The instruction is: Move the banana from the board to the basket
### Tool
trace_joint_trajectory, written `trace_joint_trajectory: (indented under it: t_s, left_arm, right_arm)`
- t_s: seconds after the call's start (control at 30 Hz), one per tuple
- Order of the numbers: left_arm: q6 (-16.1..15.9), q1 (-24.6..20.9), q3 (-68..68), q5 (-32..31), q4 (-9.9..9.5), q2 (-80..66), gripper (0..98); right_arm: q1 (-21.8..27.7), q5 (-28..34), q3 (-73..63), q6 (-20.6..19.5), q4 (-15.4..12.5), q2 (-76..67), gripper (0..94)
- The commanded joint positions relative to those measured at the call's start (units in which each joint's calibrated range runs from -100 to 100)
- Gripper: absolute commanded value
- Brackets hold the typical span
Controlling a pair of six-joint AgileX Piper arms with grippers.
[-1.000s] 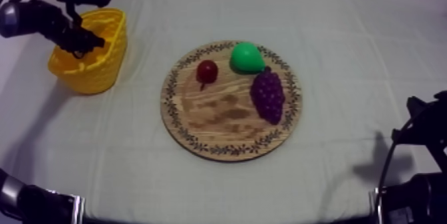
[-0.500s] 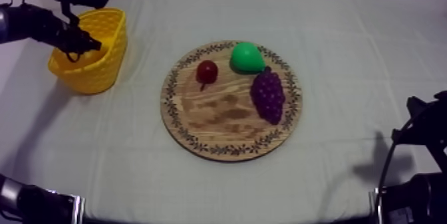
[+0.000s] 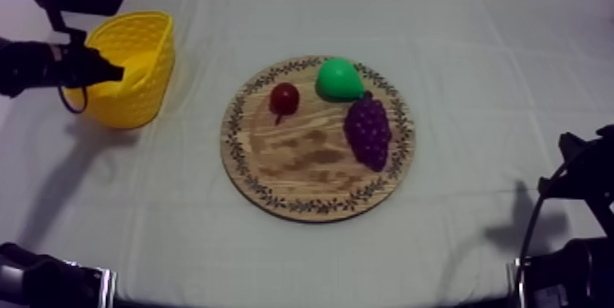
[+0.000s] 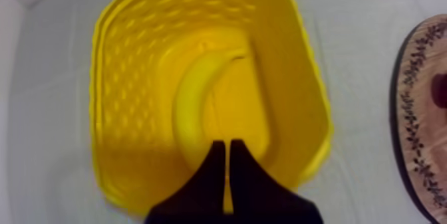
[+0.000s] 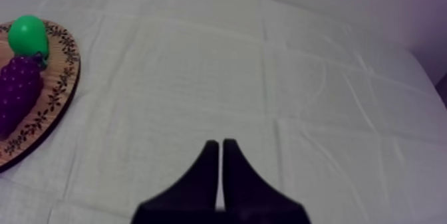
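Wide open cloth on the right of the desk [image 3: 498,101], with nothing between the board [image 3: 292,170] and the right edge. A clear lane runs between the board and the basket [image 3: 137,97] too. The pear [image 3: 338,79], grapes [image 3: 368,132] and small red fruit [image 3: 284,98] crowd the board's far and right part; its near left is bare. At far left the basket's walls stand high, the banana [image 4: 189,100] lies across its floor, and the left end effector [image 4: 223,143] is over its mouth, fingers together.

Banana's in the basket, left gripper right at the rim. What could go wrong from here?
1. The left gripper, shut, hangs at the rim of the yellow basket; a low sideways pull could catch the wall and drag or tip it.
2. The banana lies curved along the basket's inside wall; a tip might spill it onto the cloth.
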Motion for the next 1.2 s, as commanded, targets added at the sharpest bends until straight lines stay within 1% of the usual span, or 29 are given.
trace_joint_trajectory:
  t_s: [0.0,0.1,0.27,0.37,0.4,0.47,0.53,0.7,0.73,0.87,0.93,1.03,1.17]
  left_arm:
    - [2.91,0.26,4.11,0.14,0.23,-9.47,0.1]
    - [5.02,0.71,8.8,-0.57,0.88,-15.23,0.0]
    - [7.97,0.99,18.47,-4.52,1.43,-25.54,0.0]
    - [9.23,0.86,23.73,-5.19,1.66,-32.65,0.0]
    - [8.99,0.65,25.36,-5.28,2.34,-34.8,0.0]
    - [7.06,0.34,28.24,-4.88,4.79,-39.02,0.0]
    - [5.77,0.35,30.79,-3.55,6.24,-43.51,0.0]
    - [4.3,-0.53,37.7,-0.9,7.6,-55.35,0.0]
    - [3.69,-1.04,38.99,-0.38,8.16,-57.55,0.0]
    - [-1.27,-4.13,42.43,2.53,12.48,-65.18,0.0]
    - [-3.42,-5.58,43.1,4.73,14.22,-68.49,0.0]
    - [-5.16,-6.59,43.91,7.48,15.42,-73.37,0.0]
    - [-6.23,-6.01,44.0,10.74,15.77,-79.56,0.0]
  right_arm:
    - [-0.01,0.03,0.02,0.01,0.01,-0.02,0.3]
    - [-0.01,0.03,0.02,0.01,0.01,-0.02,0.3]
    - [-0.01,0.03,0.02,0.02,0.01,-0.02,0.3]
    - [-0.01,0.03,0.02,0.01,0.01,-0.02,0.3]
    - [-0.01,0.03,0.02,0.01,0.01,-0.02,0.3]
    - [-0.01,0.03,0.02,0.01,0.01,-0.02,0.3]
    - [-0.01,0.03,0.02,0.0,0.01,-0.02,0.3]
    - [-0.01,0.03,0.02,-0.02,0.01,-0.02,0.3]
    - [-0.01,0.03,0.02,-0.01,0.01,-0.02,0.3]
    - [-0.01,0.03,0.02,0.0,0.01,-0.02,0.3]
    - [-0.01,0.03,0.02,0.0,0.01,-0.02,0.3]
    - [-0.01,0.03,0.02,0.01,0.01,-0.02,0.3]
    - [-0.01,0.03,0.02,0.01,0.01,-0.02,0.3]
